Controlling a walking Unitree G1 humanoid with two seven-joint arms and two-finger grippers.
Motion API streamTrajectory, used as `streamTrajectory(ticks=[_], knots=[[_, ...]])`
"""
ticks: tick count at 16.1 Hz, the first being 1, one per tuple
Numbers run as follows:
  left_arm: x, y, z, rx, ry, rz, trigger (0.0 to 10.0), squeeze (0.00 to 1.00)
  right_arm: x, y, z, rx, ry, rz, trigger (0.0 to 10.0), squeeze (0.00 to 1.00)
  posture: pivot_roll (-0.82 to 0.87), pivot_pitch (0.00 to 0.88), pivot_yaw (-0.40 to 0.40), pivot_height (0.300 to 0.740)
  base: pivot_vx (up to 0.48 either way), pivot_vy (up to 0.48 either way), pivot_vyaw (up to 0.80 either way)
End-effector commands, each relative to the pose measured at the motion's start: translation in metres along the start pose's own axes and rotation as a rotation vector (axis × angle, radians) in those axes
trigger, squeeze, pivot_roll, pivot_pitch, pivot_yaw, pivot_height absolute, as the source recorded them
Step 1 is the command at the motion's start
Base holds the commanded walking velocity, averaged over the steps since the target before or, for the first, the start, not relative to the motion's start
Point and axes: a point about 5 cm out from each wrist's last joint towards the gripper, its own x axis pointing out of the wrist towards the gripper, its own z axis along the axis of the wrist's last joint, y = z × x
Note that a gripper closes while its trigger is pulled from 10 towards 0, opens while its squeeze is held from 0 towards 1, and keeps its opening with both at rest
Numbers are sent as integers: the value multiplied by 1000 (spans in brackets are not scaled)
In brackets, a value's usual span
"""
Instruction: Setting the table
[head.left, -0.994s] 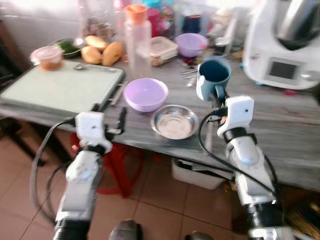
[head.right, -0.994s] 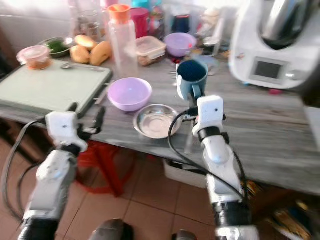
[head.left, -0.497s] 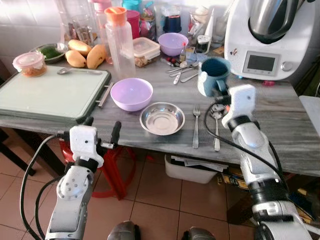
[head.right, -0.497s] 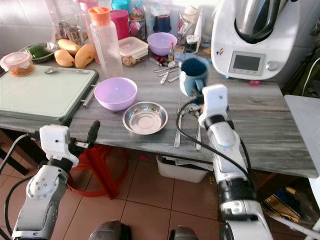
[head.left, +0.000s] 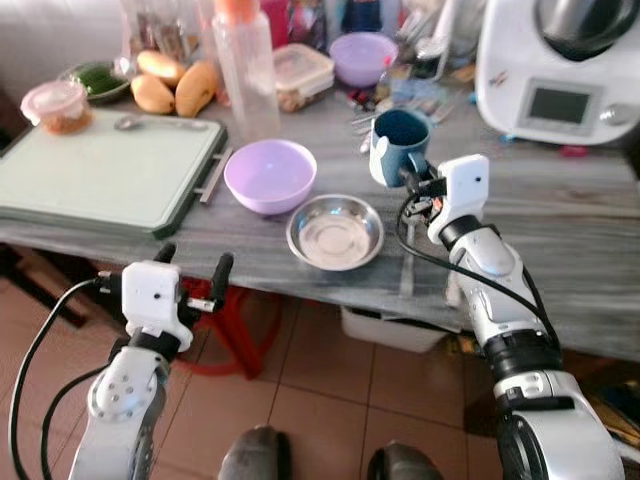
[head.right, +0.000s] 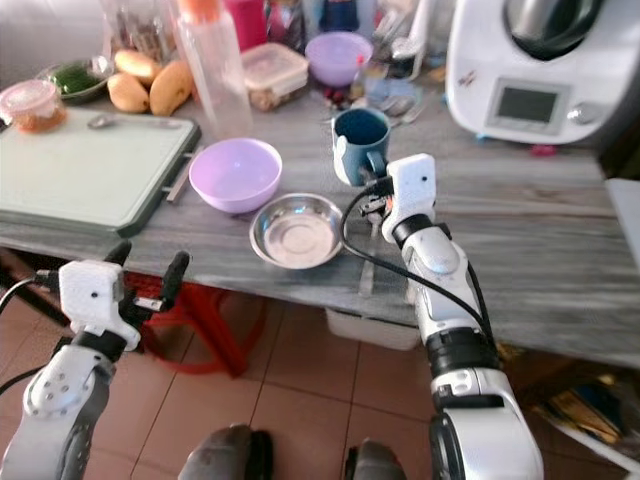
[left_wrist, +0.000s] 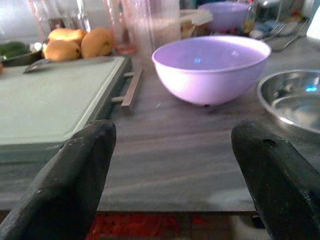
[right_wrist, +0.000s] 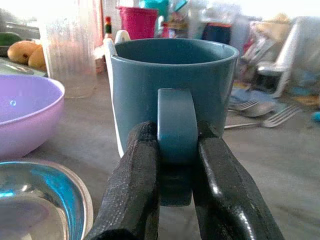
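My right gripper (head.left: 412, 184) is shut on the handle of a blue mug (head.left: 398, 145), which stays upright over the grey table (head.left: 560, 215), just behind and right of a steel bowl (head.left: 335, 232). In the right wrist view both fingers (right_wrist: 135, 185) pinch the handle of the mug (right_wrist: 172, 65). A purple bowl (head.left: 270, 175) stands left of the steel one. My left gripper (head.left: 192, 272) is open and holds nothing. It hovers at the table's front edge and faces the purple bowl (left_wrist: 212, 67). A fork (head.left: 406, 270) lies blurred right of the steel bowl.
A green cutting board (head.left: 100, 170) fills the table's left. Behind it are mangoes (head.left: 175, 88), a clear bottle (head.left: 243, 70), a lidded box (head.left: 300, 72) and a second purple bowl (head.left: 362, 55). A white kitchen machine (head.left: 560, 60) stands back right. A red stool (head.left: 235, 320) is under the table.
The whole view has shifted with the camera. My right gripper has carried the mug a little left, closer to the steel bowl. The left gripper stays open at the table edge.
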Motion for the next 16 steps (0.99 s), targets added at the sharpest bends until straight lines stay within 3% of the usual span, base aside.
streamTrajectory(ticks=[1,6,10,11,16], knots=[[-4,3,5,14,5,-9,10000,0,6,1,6,9,-35,22,10000,0,128,162,72,719,0,0,0],[-10,5,9,21,34,-22,10000,0,12,10,2,34,-13,125,10000,0,144,179,86,719,0,0,0],[-9,2,10,13,43,-25,10000,0,13,11,-1,18,-8,132,10000,0,142,175,81,719,0,0,0],[-9,2,10,11,44,-26,10000,0,13,8,-2,13,-6,118,10000,1000,141,172,79,719,0,0,0],[-3,0,10,-1,39,-28,10000,0,14,0,5,-27,-38,94,10000,1000,130,147,70,719,0,0,0]])
